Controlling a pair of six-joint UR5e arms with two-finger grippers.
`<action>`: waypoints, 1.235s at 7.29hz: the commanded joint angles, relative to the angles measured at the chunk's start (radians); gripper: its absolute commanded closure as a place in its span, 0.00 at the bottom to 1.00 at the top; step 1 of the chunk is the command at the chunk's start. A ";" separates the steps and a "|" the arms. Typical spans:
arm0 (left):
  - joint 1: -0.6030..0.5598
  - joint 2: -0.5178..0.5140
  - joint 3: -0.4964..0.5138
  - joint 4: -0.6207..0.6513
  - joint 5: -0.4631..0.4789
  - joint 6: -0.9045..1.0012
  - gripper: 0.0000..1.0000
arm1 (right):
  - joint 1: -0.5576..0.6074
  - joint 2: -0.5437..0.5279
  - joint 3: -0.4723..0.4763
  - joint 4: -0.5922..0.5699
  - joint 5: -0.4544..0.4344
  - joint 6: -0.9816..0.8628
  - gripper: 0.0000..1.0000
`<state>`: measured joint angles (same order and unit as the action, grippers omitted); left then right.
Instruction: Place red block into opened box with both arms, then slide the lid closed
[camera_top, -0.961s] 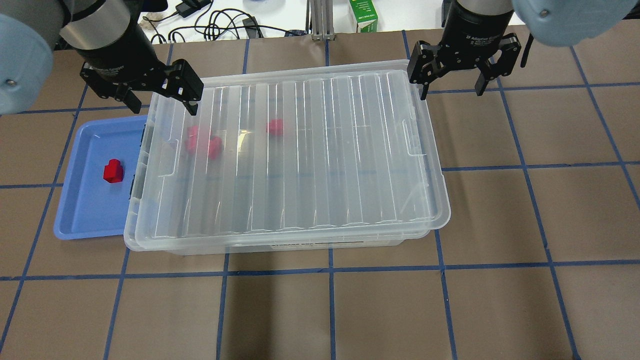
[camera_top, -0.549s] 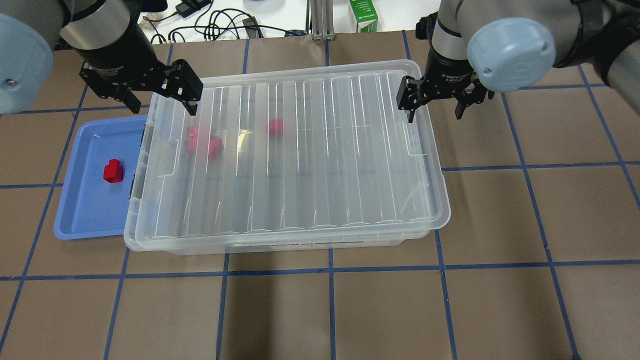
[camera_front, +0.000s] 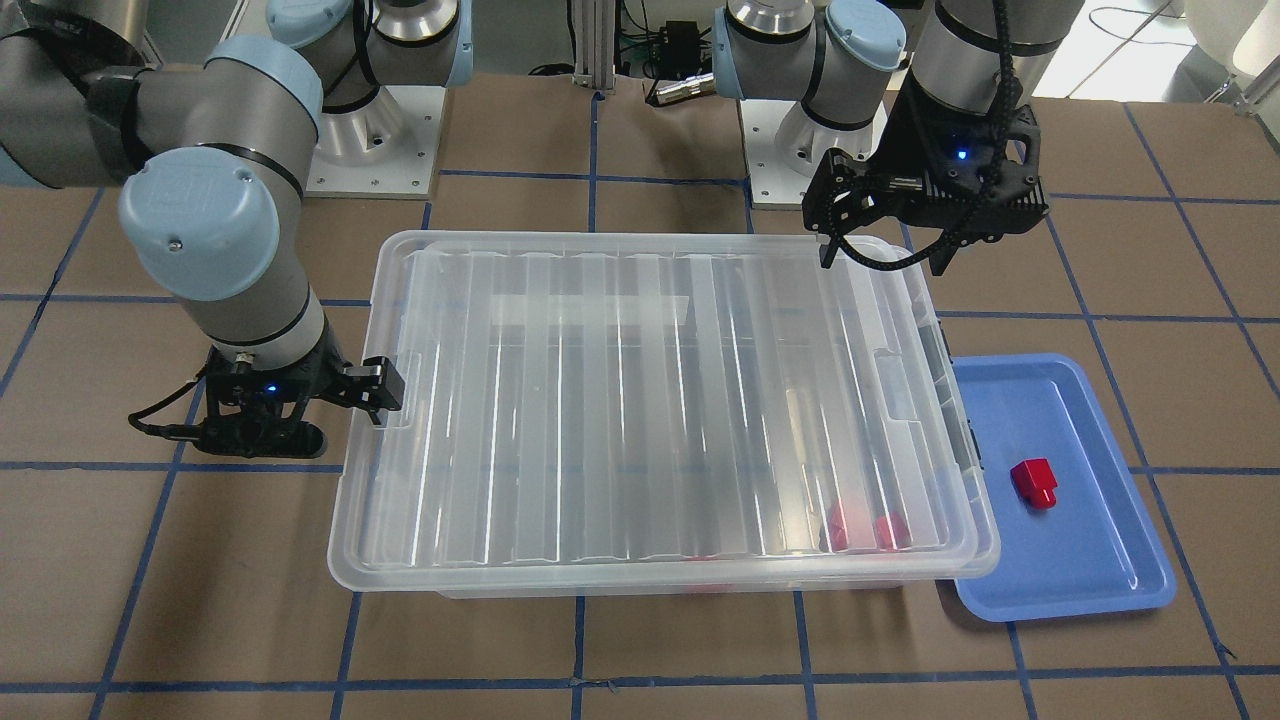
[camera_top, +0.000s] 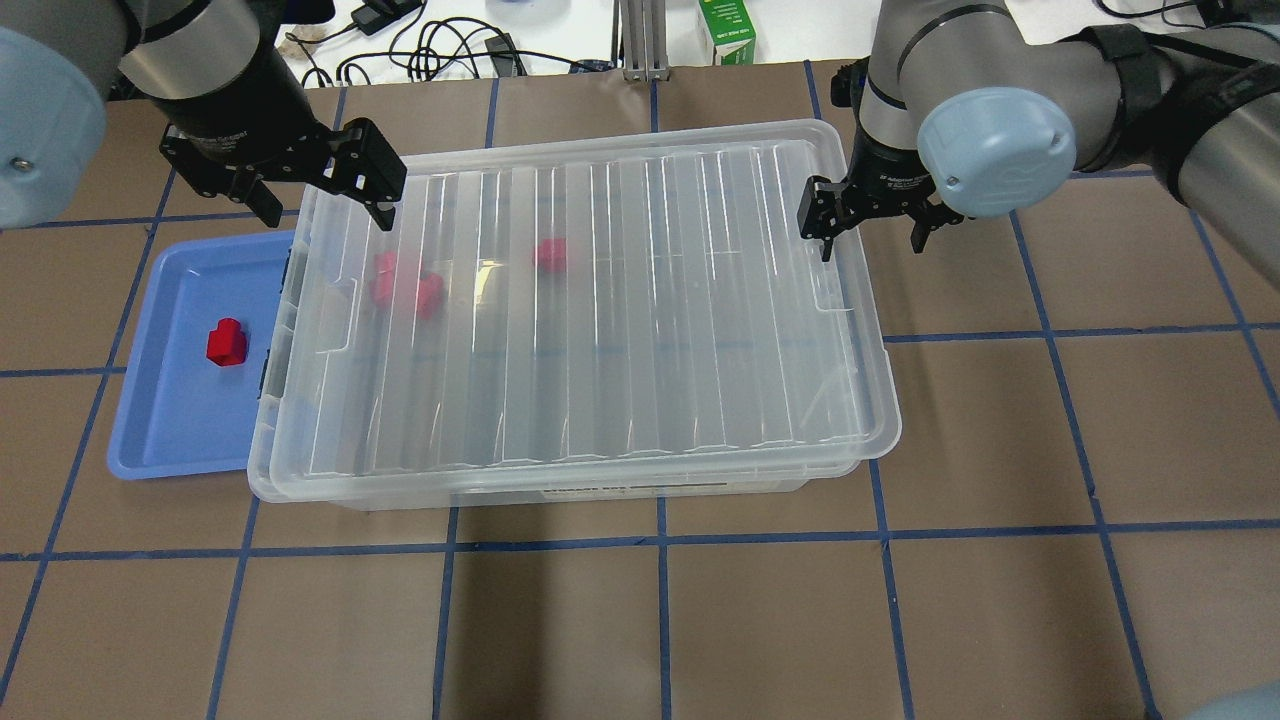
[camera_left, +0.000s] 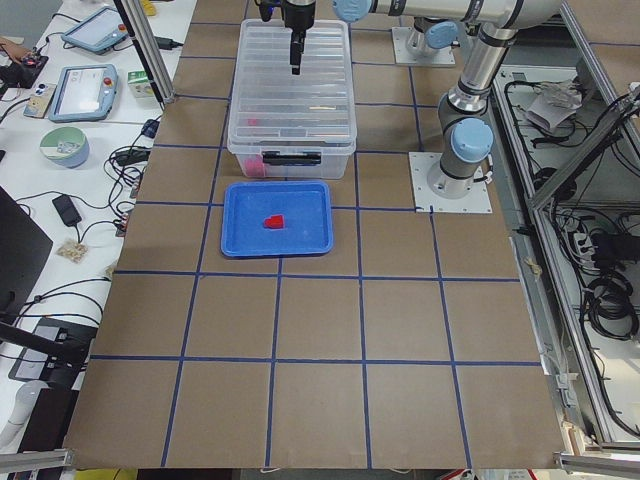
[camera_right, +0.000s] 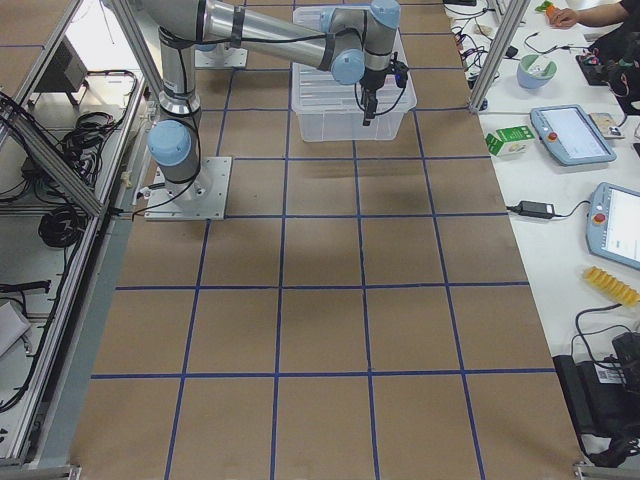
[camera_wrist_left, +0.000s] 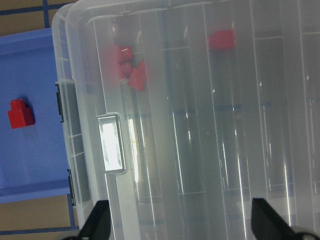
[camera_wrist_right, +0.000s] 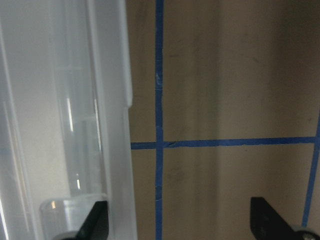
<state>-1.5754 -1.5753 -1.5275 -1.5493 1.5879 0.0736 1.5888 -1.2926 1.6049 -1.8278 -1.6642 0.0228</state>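
Note:
The box (camera_top: 560, 490) stands mid-table with the ribbed lid (camera_top: 600, 320) lying on it, skewed a little toward its right end. One red block (camera_top: 227, 342) (camera_front: 1033, 483) (camera_wrist_left: 20, 113) lies on the blue tray (camera_top: 170, 430). Through the lid, a lone red block (camera_top: 549, 254) and a bunch of three (camera_top: 405, 285) show inside the box. My left gripper (camera_top: 325, 205) (camera_front: 888, 258) (camera_wrist_left: 182, 220) hangs open above the lid's far left corner, holding nothing. My right gripper (camera_top: 870, 238) (camera_wrist_right: 180, 220) is open and low, straddling the rim at the box's right end.
The blue tray (camera_front: 1090, 590) touches the box's left end. A green carton (camera_top: 727, 35) and cables (camera_top: 440, 45) lie beyond the far table edge. The arm bases (camera_front: 370, 150) stand on the near side of the box. Blue tape lines cross the brown tabletop.
My right gripper has come down and toward me from above the box's far right corner to straddle the right rim. The left gripper, lid and blocks have not moved.

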 joint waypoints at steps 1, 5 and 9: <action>0.000 0.000 0.003 0.000 -0.002 0.000 0.00 | -0.105 0.001 0.001 0.004 -0.016 -0.085 0.00; 0.003 -0.002 0.007 -0.002 -0.003 0.000 0.00 | -0.207 -0.005 -0.003 0.019 -0.017 -0.142 0.00; 0.003 -0.009 0.016 0.000 -0.005 -0.008 0.00 | -0.269 -0.010 0.000 0.021 -0.020 -0.217 0.00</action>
<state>-1.5724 -1.5801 -1.5151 -1.5499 1.5836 0.0717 1.3412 -1.3015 1.6014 -1.8072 -1.6845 -0.1628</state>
